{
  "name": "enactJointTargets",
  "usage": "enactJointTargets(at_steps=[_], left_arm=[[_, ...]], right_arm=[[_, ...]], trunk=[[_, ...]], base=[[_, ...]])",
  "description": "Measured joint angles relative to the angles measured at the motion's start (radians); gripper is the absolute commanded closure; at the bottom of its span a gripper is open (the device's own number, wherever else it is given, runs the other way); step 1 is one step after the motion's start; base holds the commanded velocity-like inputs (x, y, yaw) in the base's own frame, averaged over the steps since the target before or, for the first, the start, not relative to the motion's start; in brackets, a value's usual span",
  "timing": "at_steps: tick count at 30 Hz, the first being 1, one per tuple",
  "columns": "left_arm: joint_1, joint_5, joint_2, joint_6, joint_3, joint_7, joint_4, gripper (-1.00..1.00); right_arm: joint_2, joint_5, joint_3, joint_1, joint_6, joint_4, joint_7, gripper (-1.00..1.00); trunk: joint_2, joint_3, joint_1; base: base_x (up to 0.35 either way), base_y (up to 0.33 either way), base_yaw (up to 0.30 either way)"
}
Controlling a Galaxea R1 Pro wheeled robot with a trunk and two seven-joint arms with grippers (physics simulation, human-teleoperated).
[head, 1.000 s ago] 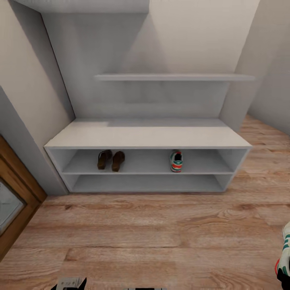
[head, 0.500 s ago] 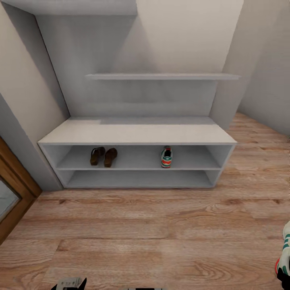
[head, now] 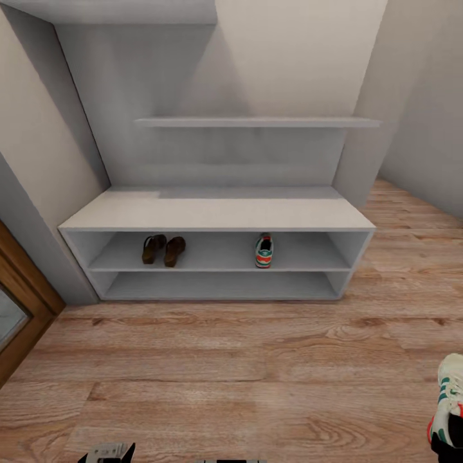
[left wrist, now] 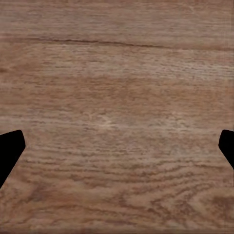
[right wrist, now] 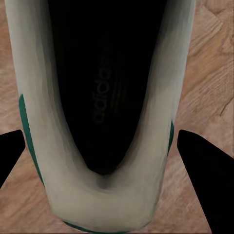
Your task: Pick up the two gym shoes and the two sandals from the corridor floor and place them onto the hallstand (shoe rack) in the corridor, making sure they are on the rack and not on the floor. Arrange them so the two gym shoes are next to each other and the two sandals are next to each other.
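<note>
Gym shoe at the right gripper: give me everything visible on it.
The gym shoe is white with green side stripes and a red-orange heel patch, seen at the head view's lower right edge, above the wood-plank floor. The right wrist view looks straight down into its dark lining, where faint "adidas" lettering reads on the insole. The right gripper has a dark finger on either side of the rim; contact isn't clear. Its mate sits on the hallstand's upper tier.

text: "adidas" | on: insole of gym shoe (right wrist: 105, 97) | faint dark print

Left pincer (left wrist: 117, 146) hangs with fingers spread wide; right pincer (right wrist: 105, 148) grips.
</note>
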Motion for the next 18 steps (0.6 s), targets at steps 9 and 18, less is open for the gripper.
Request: enactJointTargets(at_steps=[9, 18], left_arm=[[0.000, 0.005, 0.081, 0.004, 0.132, -0.105, 0.001, -1.00], [0.000, -0.008, 0.079, 0.004, 0.187, -0.269, 0.001, -1.00]], right_arm=[[0.165, 0.127, 0.284, -0.001, 0.007, -0.001, -0.004, 1.00], [0.269, 0.153, 0.387, -0.078, 0.382, -0.181, -0.010, 1.00]], trunk=[[0.000, 0.000, 0.000], [0.000, 0.000, 0.000]], base=[[0.000, 0.000, 0.000], [0.000, 0.000, 0.000]])
